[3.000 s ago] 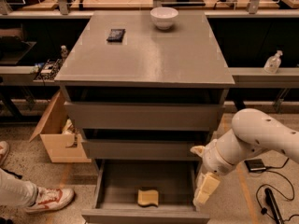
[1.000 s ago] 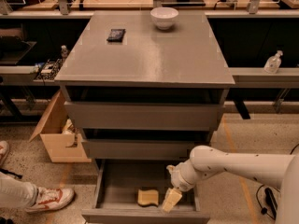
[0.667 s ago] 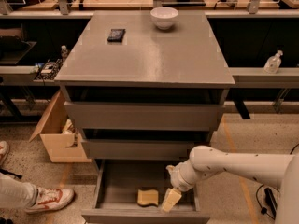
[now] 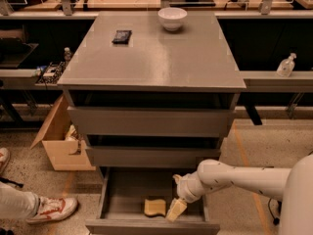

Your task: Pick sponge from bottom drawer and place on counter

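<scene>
Drawer [image 4: 152,226]: lowest of three, pulled out, interior exposed. Sponge [image 4: 155,207] lies flat on the drawer floor, close to the drawer front, slightly right of the drawer's centre.

Tool [image 4: 176,209]: inside the drawer, right of the sponge, tip angled down to the left, just beside the sponge's right edge. Contact with the sponge cannot be told. The tool is spread. Arm [image 4: 234,177] enters over the drawer's right wall.

Obstructions: the two upper drawers [image 4: 149,122] sit above the drawer and overhang its rear. Nothing else lies in the drawer with the sponge.

Counter [image 4: 161,58], above the drawer: a white bowl [image 4: 172,18] at its far edge, a black packet [image 4: 122,36] at its far left.

Floor left of the drawer: an open cardboard box [image 4: 58,143] and a person's shoe [image 4: 51,208]. On a ledge up and right of the drawer: a clear bottle [image 4: 286,65].
</scene>
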`<state>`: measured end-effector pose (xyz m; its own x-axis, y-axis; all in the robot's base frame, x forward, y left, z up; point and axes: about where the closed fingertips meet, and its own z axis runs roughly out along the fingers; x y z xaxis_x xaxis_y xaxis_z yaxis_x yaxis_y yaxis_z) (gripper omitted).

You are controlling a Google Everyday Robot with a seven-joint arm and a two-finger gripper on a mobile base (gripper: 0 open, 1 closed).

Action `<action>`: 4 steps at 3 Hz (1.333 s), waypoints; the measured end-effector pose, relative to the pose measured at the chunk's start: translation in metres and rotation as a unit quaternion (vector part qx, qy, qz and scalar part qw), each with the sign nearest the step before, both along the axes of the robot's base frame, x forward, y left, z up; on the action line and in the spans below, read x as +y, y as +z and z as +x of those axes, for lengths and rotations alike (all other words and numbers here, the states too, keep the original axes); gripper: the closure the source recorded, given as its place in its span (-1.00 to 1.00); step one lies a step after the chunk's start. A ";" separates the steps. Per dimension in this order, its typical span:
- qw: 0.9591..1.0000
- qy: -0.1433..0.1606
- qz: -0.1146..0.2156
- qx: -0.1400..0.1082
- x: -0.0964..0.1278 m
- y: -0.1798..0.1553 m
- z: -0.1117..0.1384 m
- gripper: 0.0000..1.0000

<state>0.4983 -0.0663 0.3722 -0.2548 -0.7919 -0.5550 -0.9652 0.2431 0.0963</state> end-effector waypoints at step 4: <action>0.999 -0.026 0.022 -0.025 0.026 -0.104 0.040 -1.00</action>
